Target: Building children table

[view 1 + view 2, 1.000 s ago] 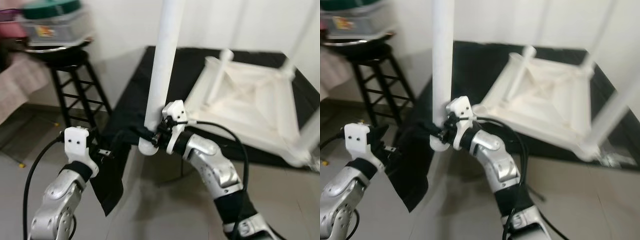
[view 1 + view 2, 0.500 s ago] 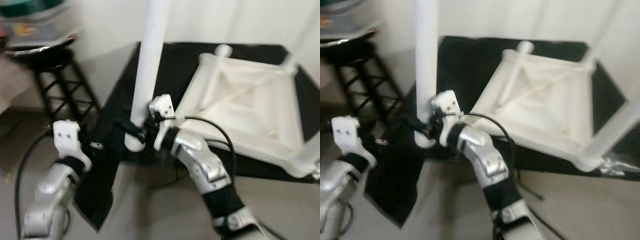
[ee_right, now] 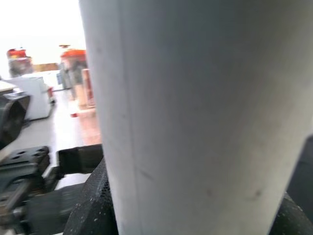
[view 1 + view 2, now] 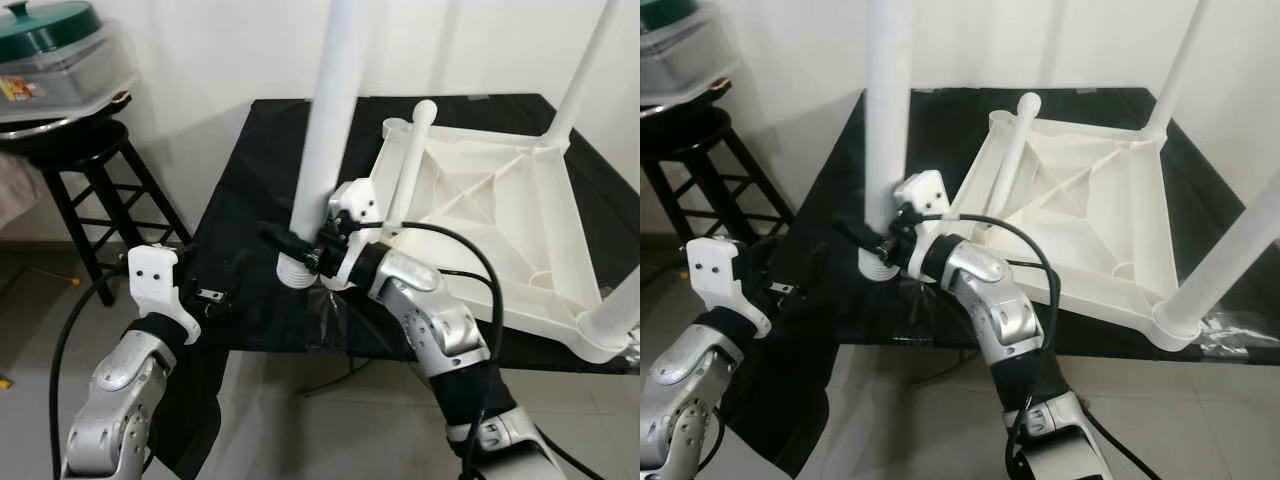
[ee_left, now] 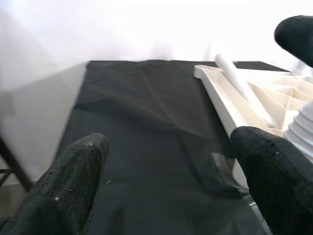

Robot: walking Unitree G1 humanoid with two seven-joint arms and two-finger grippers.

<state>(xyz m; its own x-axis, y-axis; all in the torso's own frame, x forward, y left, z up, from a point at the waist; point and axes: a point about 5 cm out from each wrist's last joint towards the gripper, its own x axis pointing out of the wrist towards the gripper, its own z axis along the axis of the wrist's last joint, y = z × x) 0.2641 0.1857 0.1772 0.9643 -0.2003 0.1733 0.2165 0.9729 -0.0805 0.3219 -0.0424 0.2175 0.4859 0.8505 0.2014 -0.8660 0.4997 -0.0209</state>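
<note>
White table leg [image 4: 325,130] upright, threaded end down near front-left edge of black-draped desk [image 4: 250,190]. Clamped near its base by right gripper [image 4: 300,250], black fingers [image 3: 93,205] pressed around tube. Just beside, upside-down white tabletop [image 4: 490,215] lying over desk's right part, two legs already sticking up from its corners. Left gripper [image 4: 215,297] off the front-left corner, spread wide, holding nothing, fingertips [image 5: 73,181] apart over the black cloth. Black stool [image 4: 90,170] with green-lidded container [image 4: 55,55] further left.

Black-clothed table [image 4: 250,180] under upturned white table [image 4: 500,200]
</note>
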